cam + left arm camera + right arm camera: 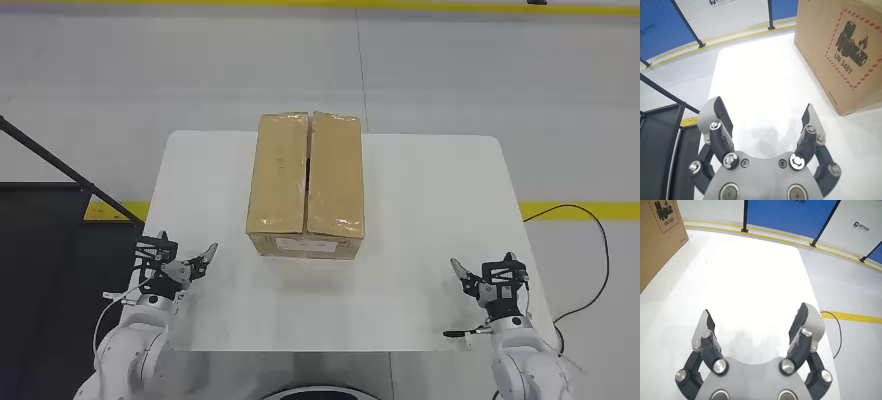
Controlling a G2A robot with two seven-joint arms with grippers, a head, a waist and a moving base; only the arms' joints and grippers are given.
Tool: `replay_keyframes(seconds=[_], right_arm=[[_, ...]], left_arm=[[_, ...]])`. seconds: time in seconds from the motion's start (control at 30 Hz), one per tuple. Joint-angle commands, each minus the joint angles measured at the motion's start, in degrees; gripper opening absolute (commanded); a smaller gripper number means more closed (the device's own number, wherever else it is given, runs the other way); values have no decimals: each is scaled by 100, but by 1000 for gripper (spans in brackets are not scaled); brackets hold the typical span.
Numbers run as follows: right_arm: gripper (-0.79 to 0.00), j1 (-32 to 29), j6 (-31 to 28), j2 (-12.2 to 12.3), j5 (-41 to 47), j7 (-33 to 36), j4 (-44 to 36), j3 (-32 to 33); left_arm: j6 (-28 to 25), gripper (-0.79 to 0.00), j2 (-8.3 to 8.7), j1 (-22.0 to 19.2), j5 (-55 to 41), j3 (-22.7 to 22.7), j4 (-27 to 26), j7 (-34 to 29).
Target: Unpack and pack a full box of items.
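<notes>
A brown cardboard box [306,184] stands in the middle of the white table [420,200], its two top flaps folded down with a seam between them. Its side wall carries a red-dashed warning label in the left wrist view [838,56], and a corner of the box [660,237] shows in the right wrist view. My left gripper [186,258] [762,109] is open over the table's front left corner, well apart from the box, nothing between its fingers. My right gripper [488,273] [755,315] is open near the front right edge, also holding nothing.
A black stand [50,260] sits beside the table's left side, with a dark bar slanting toward it. A black cable [590,260] runs on the floor to the right. Bare table surface [420,260] lies between the box and both grippers.
</notes>
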Motion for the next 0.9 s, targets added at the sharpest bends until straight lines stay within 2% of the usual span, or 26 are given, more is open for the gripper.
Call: replay_keyframes(seconds=[0.0,0.5,0.67,0.87], right_arm=[[0,0,0,0,0,0,0,0],[0,11,-18,-2,29,-15,-12,1],[0,-12,-244,-4,147,-371,-135,133],[0,-162,-618,-8,295,-926,-521,247]], left_arm=[[0,-1,0,0,0,0,0,0],[10,0,-10,-37,-107,-16,-23,89],[-76,0,-45,-166,-485,-27,-64,466],[-137,0,-105,-549,-861,161,110,820]])
